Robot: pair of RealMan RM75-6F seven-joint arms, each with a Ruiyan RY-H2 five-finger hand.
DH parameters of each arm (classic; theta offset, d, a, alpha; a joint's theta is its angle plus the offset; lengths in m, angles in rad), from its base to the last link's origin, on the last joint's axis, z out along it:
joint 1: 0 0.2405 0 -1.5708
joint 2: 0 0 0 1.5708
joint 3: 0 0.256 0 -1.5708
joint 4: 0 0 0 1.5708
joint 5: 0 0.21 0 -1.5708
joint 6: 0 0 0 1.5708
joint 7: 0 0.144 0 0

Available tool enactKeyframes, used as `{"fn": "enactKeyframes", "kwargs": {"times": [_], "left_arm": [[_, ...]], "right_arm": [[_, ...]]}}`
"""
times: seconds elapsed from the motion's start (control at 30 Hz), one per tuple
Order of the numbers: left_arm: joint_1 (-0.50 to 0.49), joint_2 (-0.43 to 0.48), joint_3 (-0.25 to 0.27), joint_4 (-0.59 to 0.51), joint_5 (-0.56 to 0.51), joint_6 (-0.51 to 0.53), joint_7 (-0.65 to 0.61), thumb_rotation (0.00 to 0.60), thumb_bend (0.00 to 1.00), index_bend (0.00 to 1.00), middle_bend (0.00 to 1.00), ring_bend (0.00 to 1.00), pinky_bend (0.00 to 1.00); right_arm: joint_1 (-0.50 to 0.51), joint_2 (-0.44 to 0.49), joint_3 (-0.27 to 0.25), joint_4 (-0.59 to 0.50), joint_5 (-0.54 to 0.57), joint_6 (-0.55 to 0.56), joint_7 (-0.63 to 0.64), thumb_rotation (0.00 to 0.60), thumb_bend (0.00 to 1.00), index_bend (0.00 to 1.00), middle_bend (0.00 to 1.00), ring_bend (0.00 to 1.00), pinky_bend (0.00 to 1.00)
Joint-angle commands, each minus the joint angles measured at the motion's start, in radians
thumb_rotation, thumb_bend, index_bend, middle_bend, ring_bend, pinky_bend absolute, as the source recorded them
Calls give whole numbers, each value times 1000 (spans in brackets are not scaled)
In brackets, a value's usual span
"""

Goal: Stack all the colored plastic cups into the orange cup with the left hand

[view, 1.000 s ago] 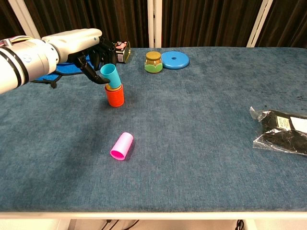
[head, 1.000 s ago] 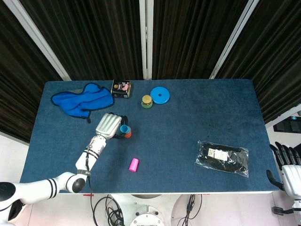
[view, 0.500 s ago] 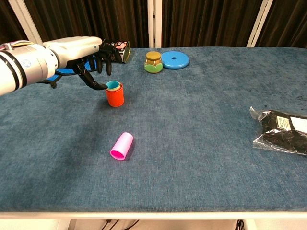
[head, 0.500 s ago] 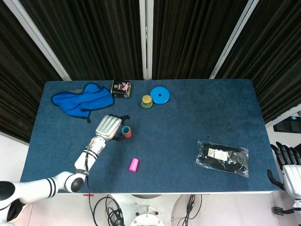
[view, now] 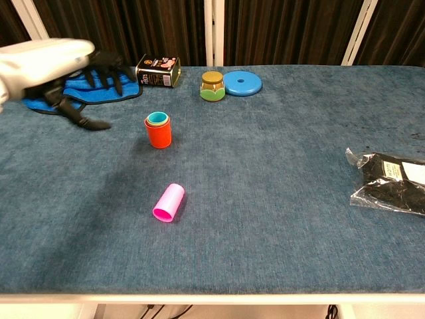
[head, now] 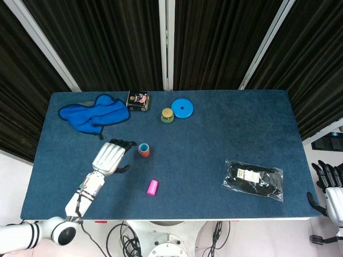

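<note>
1. Nearest us, the pink cup [view: 168, 203] lies on its side, open end toward the table's front edge, long axis running front to back.
2. Our left hand [head: 110, 156], fingers spread and empty, hovers farther back and leftward.
3. The orange cup [view: 159, 131], teal cup nested inside, stands beyond.

Teal cup [view: 157, 118] released and nested in orange cup [view: 159, 133], left hand [head: 109, 157] pulled away, empty

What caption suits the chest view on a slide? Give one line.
Left robot hand open beside the orange cup with the teal cup nested inside; pink cup lies unstacked.
</note>
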Motion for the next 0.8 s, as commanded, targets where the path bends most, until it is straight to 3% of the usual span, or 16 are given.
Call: {"fn": "enactKeyframes", "kwargs": {"times": [0.03, 0.2, 0.3, 0.47, 0.8], "left_arm": [[69, 18, 74, -47, 69, 50, -8, 600, 189, 216, 326, 286, 327], [122, -42, 123, -11, 133, 76, -52, 600, 176, 161, 290, 266, 315], [142, -82, 130, 6, 149, 80, -70, 600, 167, 115, 212, 184, 256], [160, -154, 119, 51, 188, 100, -74, 600, 162, 93, 117, 92, 138], [176, -300, 92, 194, 227, 104, -58, 600, 162, 46, 79, 60, 126]], "right_arm": [[-5, 5, 5, -9, -6, 18, 5, 600, 327, 0, 0, 0, 0], [-8, 12, 8, -17, -7, 28, 2, 600, 327, 0, 0, 0, 0], [-11, 14, 11, -20, -6, 34, 3, 600, 327, 0, 0, 0, 0], [-13, 15, 13, -16, -1, 35, 12, 600, 327, 0, 0, 0, 0], [-16, 12, 12, 8, -4, 37, 44, 600, 327, 0, 0, 0, 0]]}}
